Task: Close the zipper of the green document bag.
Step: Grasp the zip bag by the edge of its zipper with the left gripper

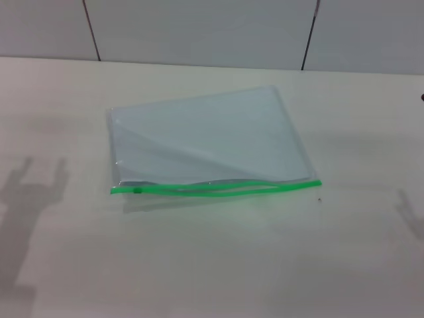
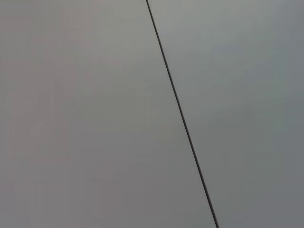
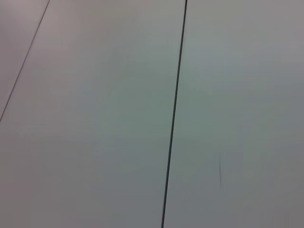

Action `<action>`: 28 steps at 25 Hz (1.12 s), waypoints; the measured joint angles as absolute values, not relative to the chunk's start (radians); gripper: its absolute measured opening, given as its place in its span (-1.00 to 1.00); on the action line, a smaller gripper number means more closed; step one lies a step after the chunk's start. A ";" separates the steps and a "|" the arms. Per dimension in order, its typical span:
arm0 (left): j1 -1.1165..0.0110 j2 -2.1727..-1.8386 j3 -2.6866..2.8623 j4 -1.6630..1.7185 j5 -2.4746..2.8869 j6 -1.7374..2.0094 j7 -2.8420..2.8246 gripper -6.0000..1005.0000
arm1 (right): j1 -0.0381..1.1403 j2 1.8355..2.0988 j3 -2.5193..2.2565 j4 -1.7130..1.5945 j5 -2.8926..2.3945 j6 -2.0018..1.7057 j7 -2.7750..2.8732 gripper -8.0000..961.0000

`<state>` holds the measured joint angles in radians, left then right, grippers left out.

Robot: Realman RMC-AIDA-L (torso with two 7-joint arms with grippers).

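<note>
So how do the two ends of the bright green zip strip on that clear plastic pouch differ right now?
On the translucent pale plastic pouch, the bright green zip strip carries its small darker green slider at the robot's-left end; the right end has none. Near the slider the two tracks meet; toward the middle and right they gape apart. Both ends lie flat on the table.

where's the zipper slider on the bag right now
In the head view, the slider sits at the robot's left end of the green zipper, along the bag's near edge.

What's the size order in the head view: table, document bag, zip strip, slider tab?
1. Table
2. Document bag, lying flat on the table
3. Zip strip, along the bag's near edge, its two halves parted
4. Slider tab, at the strip's left end
</note>
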<state>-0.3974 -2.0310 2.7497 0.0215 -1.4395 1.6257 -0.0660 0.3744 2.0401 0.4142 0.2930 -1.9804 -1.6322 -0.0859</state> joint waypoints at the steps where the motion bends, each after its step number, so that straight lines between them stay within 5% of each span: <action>1: -0.397 -2.031 2.750 0.022 -1.439 1.626 -0.066 0.27 | 0.374 2.040 0.414 0.293 -1.980 -1.632 -0.086 0.86; 13: -0.396 -2.030 2.765 0.008 -1.410 1.624 -0.066 0.28 | 0.373 2.040 0.414 0.293 -1.980 -1.635 -0.086 0.86; 28: -0.367 -2.025 2.859 -0.140 -0.753 1.627 0.051 0.29 | 0.375 2.040 0.415 0.276 -1.976 -1.628 -0.086 0.85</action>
<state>-0.3670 -2.0249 2.8593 -0.1399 -0.7531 1.6273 0.0514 0.3754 2.0402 0.4152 0.2759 -1.9758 -1.6284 -0.0859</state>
